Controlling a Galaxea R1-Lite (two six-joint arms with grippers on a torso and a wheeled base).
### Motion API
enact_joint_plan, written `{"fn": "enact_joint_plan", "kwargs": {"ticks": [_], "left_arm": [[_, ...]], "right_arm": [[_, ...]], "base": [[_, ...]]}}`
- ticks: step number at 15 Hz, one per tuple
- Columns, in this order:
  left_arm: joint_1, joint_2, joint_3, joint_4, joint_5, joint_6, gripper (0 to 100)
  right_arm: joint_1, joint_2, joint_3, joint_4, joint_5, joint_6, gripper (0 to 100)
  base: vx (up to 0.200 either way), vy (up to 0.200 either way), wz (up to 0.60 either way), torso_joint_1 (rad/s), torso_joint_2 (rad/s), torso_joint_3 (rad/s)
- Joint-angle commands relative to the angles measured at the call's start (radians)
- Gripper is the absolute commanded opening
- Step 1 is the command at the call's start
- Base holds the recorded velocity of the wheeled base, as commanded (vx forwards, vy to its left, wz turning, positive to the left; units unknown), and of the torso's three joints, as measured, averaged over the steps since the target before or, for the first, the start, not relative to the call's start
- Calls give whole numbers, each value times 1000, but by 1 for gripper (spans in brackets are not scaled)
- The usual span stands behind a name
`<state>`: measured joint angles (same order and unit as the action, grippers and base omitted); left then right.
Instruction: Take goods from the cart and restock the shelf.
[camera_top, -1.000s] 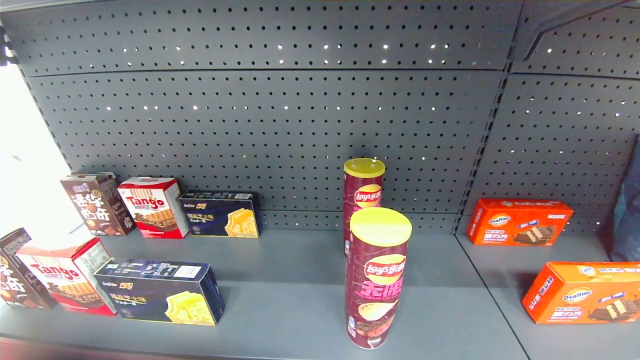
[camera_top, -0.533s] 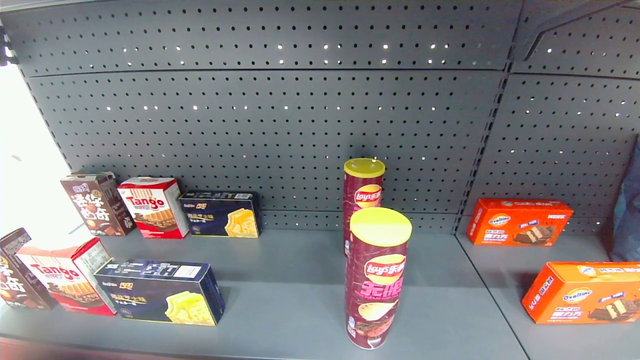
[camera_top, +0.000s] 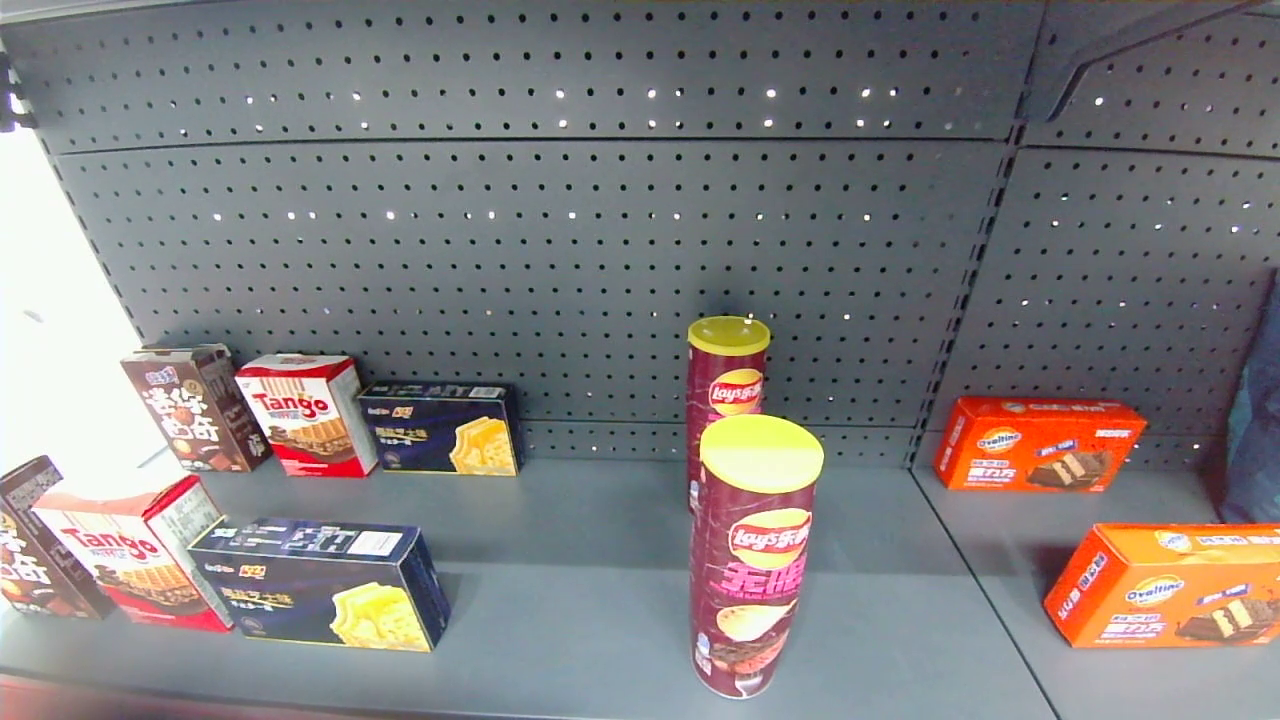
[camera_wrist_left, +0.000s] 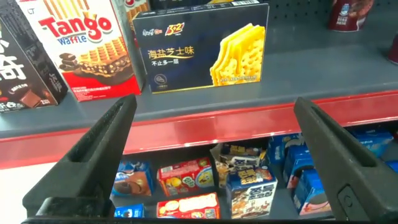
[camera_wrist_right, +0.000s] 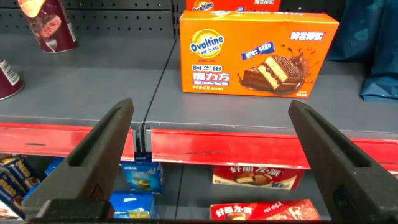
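Two maroon chip cans with yellow lids stand mid-shelf, one in front (camera_top: 755, 555) and one behind (camera_top: 727, 395). Wafer boxes (camera_top: 130, 550) and navy cracker boxes (camera_top: 325, 585) sit to the left in two rows. Orange cake boxes (camera_top: 1165, 585) lie to the right. My left gripper (camera_wrist_left: 214, 106) hangs open in front of the shelf's red edge (camera_wrist_left: 186, 130), facing a navy cracker box (camera_wrist_left: 202, 46). My right gripper (camera_wrist_right: 210, 106) is open too, below and before an orange cake box (camera_wrist_right: 258, 53). Both hold nothing.
A grey pegboard wall (camera_top: 560, 250) backs the shelf. Bare grey shelf floor (camera_top: 580, 560) lies between the cracker boxes and the cans. The lower shelf holds several small snack packs (camera_wrist_left: 249, 186) and red boxes (camera_wrist_right: 258, 177).
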<state>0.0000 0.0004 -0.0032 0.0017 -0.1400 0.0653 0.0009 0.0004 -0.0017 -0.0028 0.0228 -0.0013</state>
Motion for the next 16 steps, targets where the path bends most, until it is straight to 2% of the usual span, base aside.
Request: {"fn": "enact_joint_plan", "kwargs": {"ticks": [1, 14, 16], "left_arm": [[0, 0, 0, 0, -1, 2, 100], [0, 0, 0, 0, 5, -13, 100], [0, 0, 0, 0, 5, -10, 100]], "right_arm": [[1, 0, 0, -2, 0, 0, 100], [-1, 0, 0, 0, 6, 0, 100], [1, 0, 0, 0, 9, -2, 100]], "base": [[-200, 0, 0, 2, 7, -2], [0, 0, 0, 0, 0, 0], [0, 0, -300, -1, 1, 4]]}}
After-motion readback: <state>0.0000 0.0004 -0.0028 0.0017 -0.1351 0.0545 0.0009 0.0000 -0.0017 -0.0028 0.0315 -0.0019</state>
